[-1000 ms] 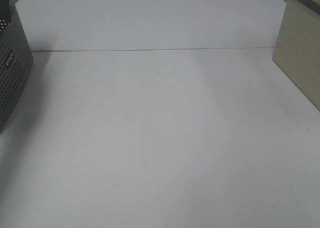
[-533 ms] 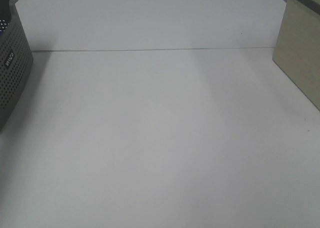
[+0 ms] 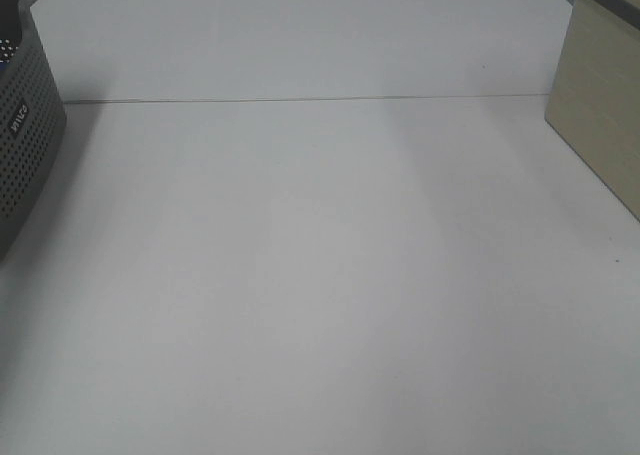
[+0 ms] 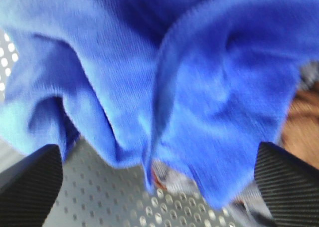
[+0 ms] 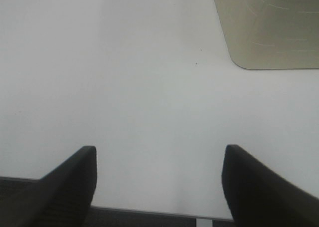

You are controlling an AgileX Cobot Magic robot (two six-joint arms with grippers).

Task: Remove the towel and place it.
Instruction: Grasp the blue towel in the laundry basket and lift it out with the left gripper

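The towel (image 4: pixel 199 77), a royal-blue cloth, lies crumpled in deep folds and fills most of the left wrist view. It rests inside the grey basket (image 4: pixel 99 192), whose perforated floor shows beneath it. My left gripper (image 4: pixel 159 187) hovers right over the towel, open wide, with one black finger (image 4: pixel 30 182) at each side and nothing between them. In the right wrist view my right gripper (image 5: pixel 159 182) is open above bare white table. Neither gripper appears in the exterior high view, where only the basket's wall (image 3: pixel 25 125) shows at the far left edge.
A beige box (image 3: pixel 600 105) stands at the table's right edge; its corner (image 5: pixel 269 27) lies ahead of my right gripper. An orange-brown item (image 4: pixel 304 122) lies beside the towel in the basket. The white table (image 3: pixel 320 275) spreads between basket and box.
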